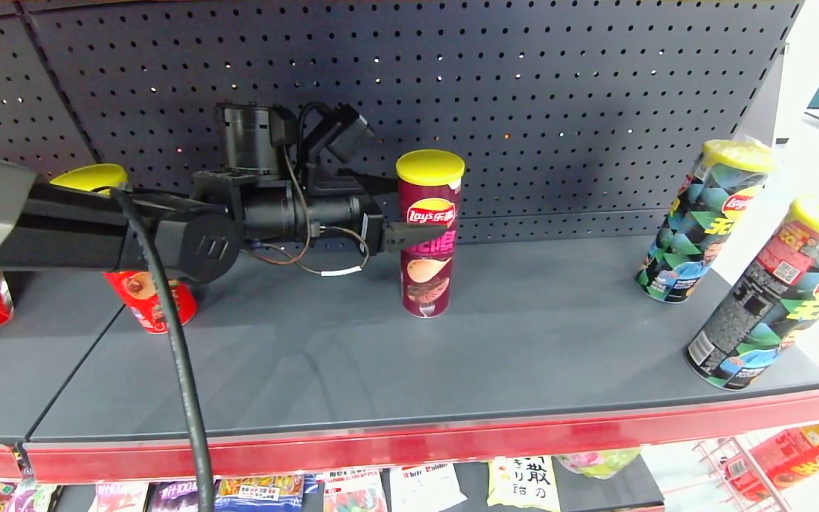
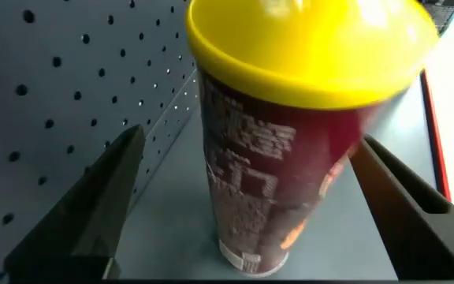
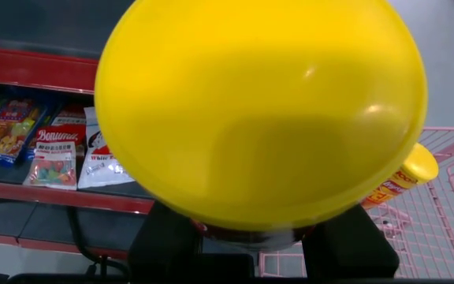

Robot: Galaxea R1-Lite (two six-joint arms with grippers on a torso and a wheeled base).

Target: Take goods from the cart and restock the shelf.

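Grey shelf (image 1: 523,341) before pegboard (image 1: 523,71), left jaws open around maroon can (image 1: 427,277), right jaws gripping yellow-lidded can (image 3: 258,110)

A dark pegboard (image 1: 559,85) stands at the back, points of light showing through some of its holes. Under a red front strip (image 1: 416,444), snack packets (image 1: 424,487) lie side by side on a lower level: white, blue, pink and multicoloured wrappers
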